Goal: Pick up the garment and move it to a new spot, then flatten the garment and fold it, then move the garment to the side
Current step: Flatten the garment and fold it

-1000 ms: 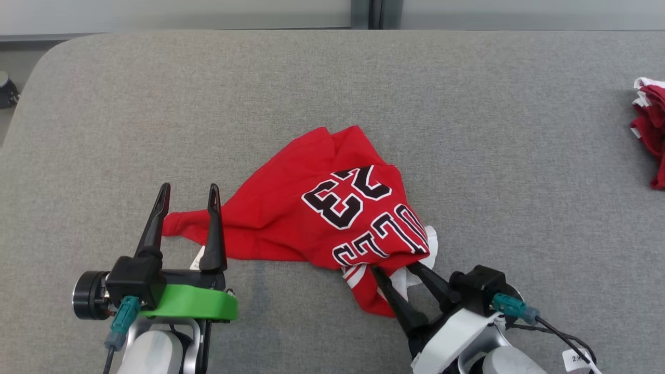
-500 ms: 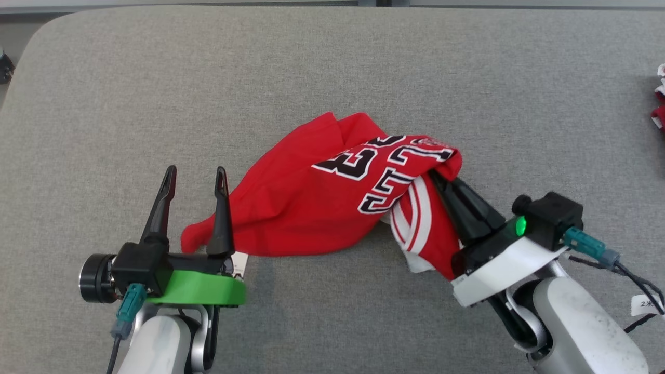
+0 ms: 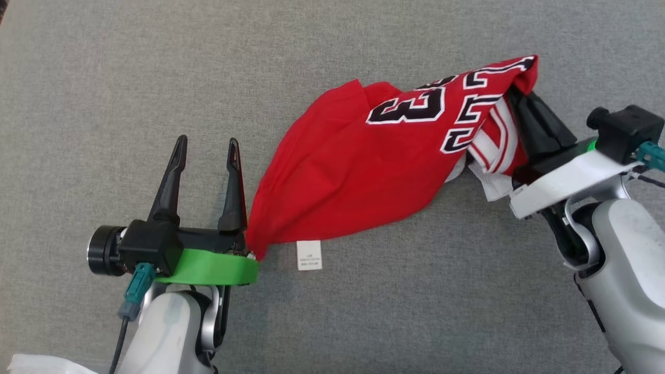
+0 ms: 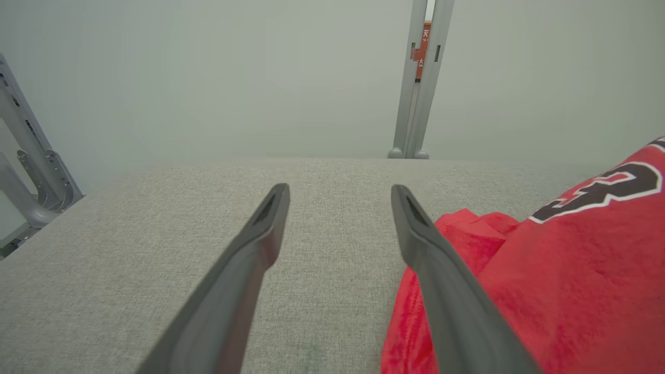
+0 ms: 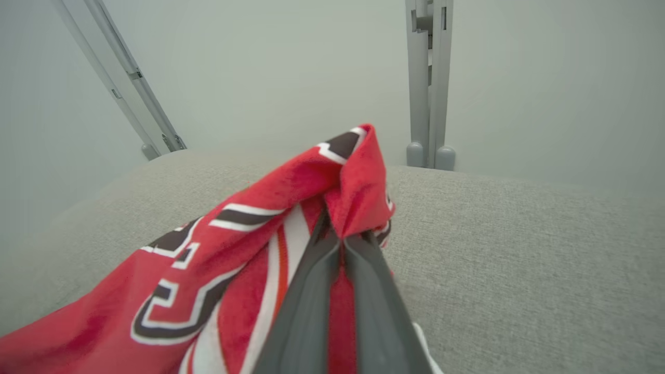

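Note:
The garment is a red jersey with black-and-white lettering, stretched from lower left to upper right over the grey table. My right gripper is shut on the garment's printed end and holds it raised at the upper right; the right wrist view shows the garment bunched over the closed fingertips. My left gripper stands open at the lower left with nothing between its fingers. The garment's low end hangs right beside its right finger, with the garment at the right of the left wrist view.
A white care label lies on the table under the garment's low end. Grey metal posts stand beyond the table's far edge. A bit of white material shows at the bottom left corner.
My right gripper has shut on the garment's printed end and lifted it up and to the right, stretching the cloth. The head camera has tilted down. The left gripper stays open.

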{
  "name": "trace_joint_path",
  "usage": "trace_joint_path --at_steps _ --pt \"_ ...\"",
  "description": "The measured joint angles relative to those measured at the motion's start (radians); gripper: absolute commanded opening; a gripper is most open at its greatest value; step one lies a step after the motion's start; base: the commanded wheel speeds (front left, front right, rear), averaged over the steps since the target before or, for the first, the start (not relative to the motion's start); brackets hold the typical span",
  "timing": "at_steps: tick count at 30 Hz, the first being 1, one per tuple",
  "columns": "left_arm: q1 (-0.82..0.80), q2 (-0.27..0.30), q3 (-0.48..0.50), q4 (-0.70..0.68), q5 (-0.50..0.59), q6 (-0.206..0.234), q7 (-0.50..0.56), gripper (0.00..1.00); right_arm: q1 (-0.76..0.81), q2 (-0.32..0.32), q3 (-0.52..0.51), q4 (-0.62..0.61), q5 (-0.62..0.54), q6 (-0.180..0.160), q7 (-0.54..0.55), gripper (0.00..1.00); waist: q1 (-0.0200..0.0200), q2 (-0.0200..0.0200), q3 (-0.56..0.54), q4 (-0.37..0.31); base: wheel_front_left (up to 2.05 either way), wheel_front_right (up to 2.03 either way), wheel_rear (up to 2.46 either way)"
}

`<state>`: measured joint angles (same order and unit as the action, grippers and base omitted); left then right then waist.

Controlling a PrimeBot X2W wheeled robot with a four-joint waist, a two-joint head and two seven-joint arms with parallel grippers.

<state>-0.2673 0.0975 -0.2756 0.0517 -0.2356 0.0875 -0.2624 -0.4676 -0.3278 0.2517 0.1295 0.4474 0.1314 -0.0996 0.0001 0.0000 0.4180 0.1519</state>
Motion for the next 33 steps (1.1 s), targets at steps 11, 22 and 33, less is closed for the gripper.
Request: trace_joint_path --at_steps 11,22,33 --pt "-0.020 -0.019 0.018 0.029 0.023 -0.023 0.000 1.00 -0.086 -0.036 0.019 0.196 0.078 0.000 -0.104 1.00 0.0000 0.0000 0.014 -0.018 0.00 0.00 0.00" --pt "0.003 -0.007 0.067 0.051 0.040 -0.031 0.000 1.00 0.074 -0.029 -0.122 0.024 -0.063 0.000 -0.162 1.00 0.0000 0.0000 -0.037 -0.073 0.00 0.00 0.00" --pt "0.077 0.023 0.091 0.081 0.038 -0.036 0.000 1.00 0.347 0.078 -0.197 -0.162 -0.168 0.000 -0.162 1.00 -0.0001 0.0000 -0.134 -0.129 0.00 0.00 0.00"
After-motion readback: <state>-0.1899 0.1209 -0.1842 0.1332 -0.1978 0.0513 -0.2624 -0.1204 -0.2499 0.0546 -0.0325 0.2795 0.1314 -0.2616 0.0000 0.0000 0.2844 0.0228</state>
